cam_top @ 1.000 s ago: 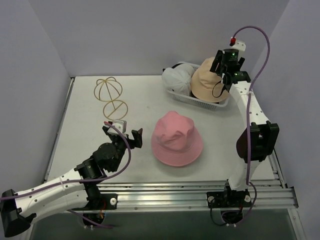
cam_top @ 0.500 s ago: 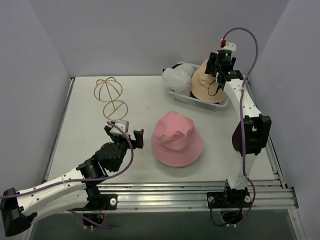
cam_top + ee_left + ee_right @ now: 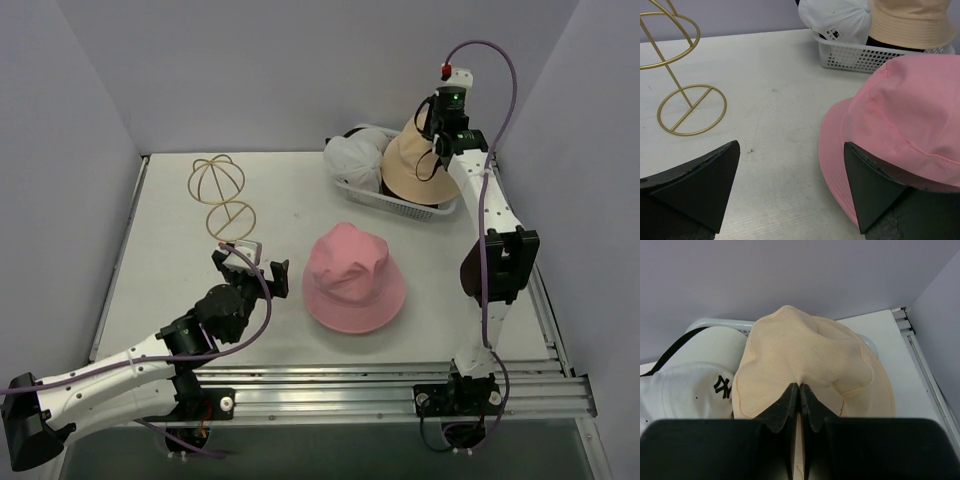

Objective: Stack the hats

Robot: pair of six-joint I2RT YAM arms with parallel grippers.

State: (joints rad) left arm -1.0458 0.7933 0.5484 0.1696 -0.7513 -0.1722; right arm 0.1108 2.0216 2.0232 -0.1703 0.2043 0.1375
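Our right gripper point(image 3: 799, 390) has its fingers pressed together on a small fold at the peak of the tan hat point(image 3: 810, 360). The crown spreads out just ahead of the fingertips and to both sides of them. The white cap point(image 3: 687, 385) lies off to the left of those fingers, touching the tan hat's side, and both sit in the white mesh basket point(image 3: 855, 59).

We judge the step in hand to be drawing the tan hat up out of the basket.

- **Lift:** The pinch holds only a thin pleat of soft cloth (a bite that could slip under a jerk). We should rise straight and slowly until the hanging brim is above the basket rim and free of the cap.
- **Carry:** We should travel only after that, keeping the hat hanging plumb below the fingertips.
- **Place:** We should lower it with its crown centred over the pink hat point(image 3: 352, 275) and part the fingers only once the brim has settled all round.

Our left gripper point(image 3: 790, 150) has its fingers wide apart with nothing between them, and the pink hat's brim lies well below and to the right of its right finger. Once lowered, it could steady that brim if the landing nudges it.
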